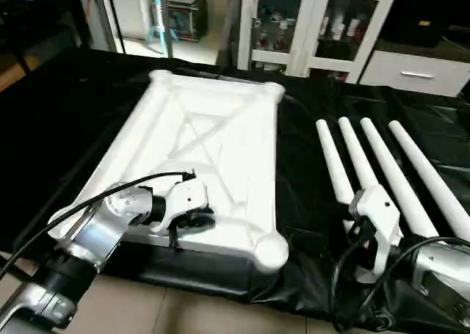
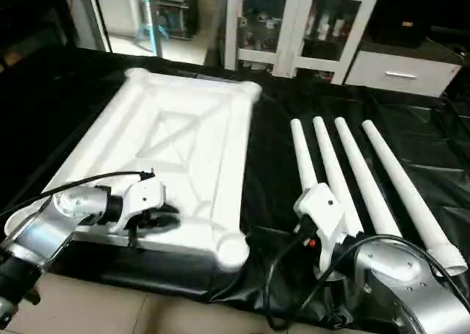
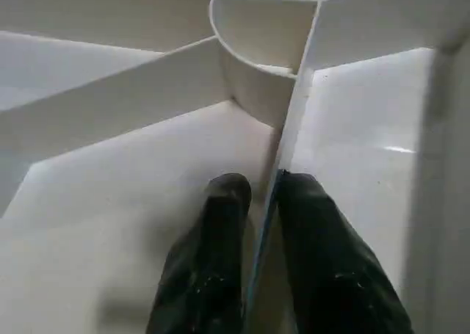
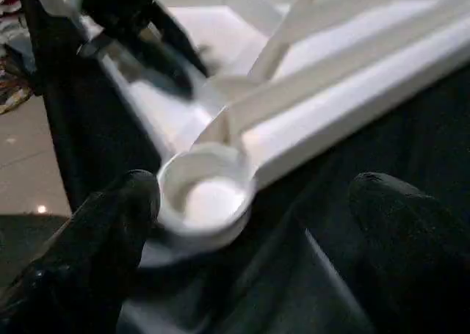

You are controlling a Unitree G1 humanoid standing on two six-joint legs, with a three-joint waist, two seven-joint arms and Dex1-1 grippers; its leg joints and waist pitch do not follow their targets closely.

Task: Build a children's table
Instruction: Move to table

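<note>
The left hand, the lower of the two, reaches into the near end of the upturned table top; its wrist view shows its black fingers straddling a thin rib, nearly closed on it. The right hand gapes wide, holding nothing, before a corner socket. The top's long axis runs away from the robot on the black-covered counter. Four legs lie alongside on its right, narrow ends pointing away.
</note>
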